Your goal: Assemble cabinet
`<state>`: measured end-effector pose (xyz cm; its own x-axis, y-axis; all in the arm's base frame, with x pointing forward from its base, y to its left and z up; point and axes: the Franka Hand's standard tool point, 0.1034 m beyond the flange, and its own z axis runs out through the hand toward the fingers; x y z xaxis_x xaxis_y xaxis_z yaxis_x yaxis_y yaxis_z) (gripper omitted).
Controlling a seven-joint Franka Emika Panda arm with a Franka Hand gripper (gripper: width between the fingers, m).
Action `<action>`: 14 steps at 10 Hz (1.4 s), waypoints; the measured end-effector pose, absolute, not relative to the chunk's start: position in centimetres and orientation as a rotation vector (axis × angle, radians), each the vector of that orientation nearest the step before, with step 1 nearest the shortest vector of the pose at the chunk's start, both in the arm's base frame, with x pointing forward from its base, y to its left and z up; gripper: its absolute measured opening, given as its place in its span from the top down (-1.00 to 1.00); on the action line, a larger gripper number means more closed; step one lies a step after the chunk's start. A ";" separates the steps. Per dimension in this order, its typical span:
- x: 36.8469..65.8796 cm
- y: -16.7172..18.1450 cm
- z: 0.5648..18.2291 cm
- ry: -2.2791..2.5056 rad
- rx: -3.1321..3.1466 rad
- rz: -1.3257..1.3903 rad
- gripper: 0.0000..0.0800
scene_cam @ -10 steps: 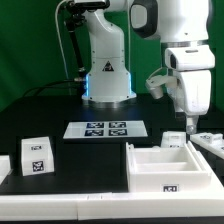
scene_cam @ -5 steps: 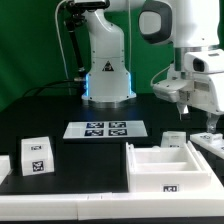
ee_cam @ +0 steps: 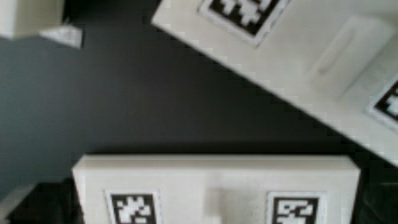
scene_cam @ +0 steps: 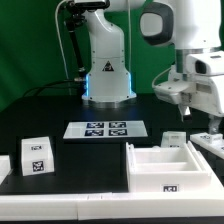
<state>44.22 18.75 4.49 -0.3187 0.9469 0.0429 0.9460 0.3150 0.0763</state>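
The cabinet (scene_cam: 168, 166), a big white open box with a tag on its front, lies at the front right of the exterior view. My gripper (scene_cam: 212, 122) hangs above and behind the cabinet's right end, near the frame edge, over a white tagged panel (scene_cam: 210, 141). It is open. The wrist view shows a white panel with two tags (ee_cam: 214, 188) close below and another tagged white panel (ee_cam: 294, 50) beyond it on the black table.
A small upright white piece (scene_cam: 175, 140) stands just behind the cabinet. A white tagged cube (scene_cam: 37, 155) and another white piece (scene_cam: 4, 165) sit at the front left. The marker board (scene_cam: 105, 128) lies in the middle, before the robot base (scene_cam: 107, 75).
My gripper has come down slightly and moved toward the exterior view's right, away from the small upright piece behind the cabinet. The parts on the table have not moved.
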 end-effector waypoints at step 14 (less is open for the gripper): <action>44.1 20.9 1.0 2.552 1.906 0.130 0.83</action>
<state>44.11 20.94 1.02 -0.2842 0.9549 0.0856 0.9587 0.2820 0.0379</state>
